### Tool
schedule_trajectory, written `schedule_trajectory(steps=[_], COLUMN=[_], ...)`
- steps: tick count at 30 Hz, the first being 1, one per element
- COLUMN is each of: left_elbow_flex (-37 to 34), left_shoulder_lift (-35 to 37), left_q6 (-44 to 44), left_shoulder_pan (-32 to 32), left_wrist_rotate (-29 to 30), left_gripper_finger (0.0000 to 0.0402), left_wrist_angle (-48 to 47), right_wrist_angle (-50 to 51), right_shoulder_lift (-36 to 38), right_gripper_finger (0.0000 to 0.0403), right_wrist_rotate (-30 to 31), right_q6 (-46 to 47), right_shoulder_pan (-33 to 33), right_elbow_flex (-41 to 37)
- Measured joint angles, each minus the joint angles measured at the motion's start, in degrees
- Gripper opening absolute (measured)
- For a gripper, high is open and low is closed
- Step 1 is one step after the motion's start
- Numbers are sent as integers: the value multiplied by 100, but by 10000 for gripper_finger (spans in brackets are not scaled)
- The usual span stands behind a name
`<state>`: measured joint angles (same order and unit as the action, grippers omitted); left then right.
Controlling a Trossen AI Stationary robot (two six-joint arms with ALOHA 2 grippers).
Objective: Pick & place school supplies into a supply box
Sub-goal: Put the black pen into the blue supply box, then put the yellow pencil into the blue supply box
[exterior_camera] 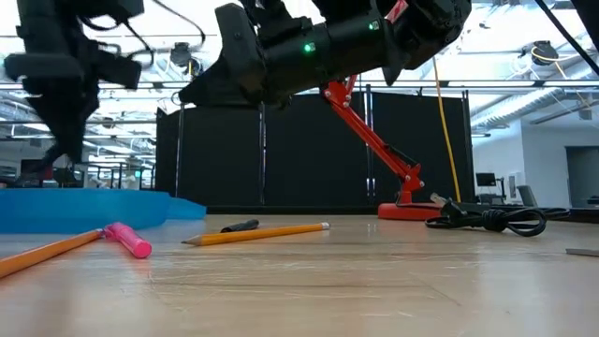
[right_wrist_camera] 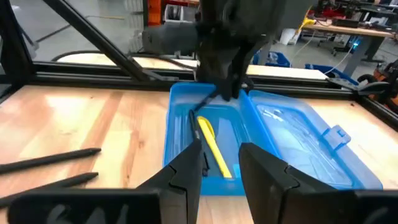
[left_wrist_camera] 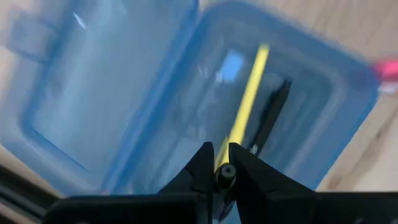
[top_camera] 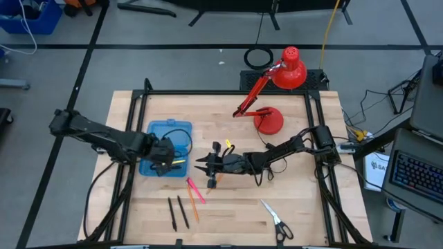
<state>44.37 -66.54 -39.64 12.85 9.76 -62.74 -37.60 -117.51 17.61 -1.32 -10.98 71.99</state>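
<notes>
Blue and translucent, the supply box (top_camera: 163, 129) lies open on the left part of the wooden table (top_camera: 291, 200), lid flat beside its tray. The left gripper (left_wrist_camera: 221, 163) hangs over the tray, its fingers pinched on a black pen, with a yellow pen loose in the box next to another black pen (left_wrist_camera: 271, 114) already lying there. The right gripper (right_wrist_camera: 219, 163) hovers near the table's middle, just beside the box, its fingers parted with nothing between them. A pink marker (top_camera: 196, 189) and an orange pencil (top_camera: 192, 207) lie on the wood below the box, two black pens (top_camera: 177, 213) near them, and the scissors (top_camera: 277, 220) well apart toward the right
</notes>
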Motion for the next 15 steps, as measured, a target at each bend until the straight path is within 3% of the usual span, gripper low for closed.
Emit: schedule_trajectory(steps=[7,15], left_elbow_flex=[-1,0], left_shoulder_lift=[-627,-600], left_q6=[155,391], left_shoulder_pan=[-134,-163], left_wrist_rotate=[-100,25], left_gripper_finger=[54,95], left_wrist_angle=[214,607], right_wrist_angle=[-29,16], right_shoulder_lift=[0,0], right_gripper_finger=[91,91], right_wrist_rotate=[11,45], right_q6=[-24,-486], right_shoulder_pan=[52,57], right_elbow_flex=[0,0])
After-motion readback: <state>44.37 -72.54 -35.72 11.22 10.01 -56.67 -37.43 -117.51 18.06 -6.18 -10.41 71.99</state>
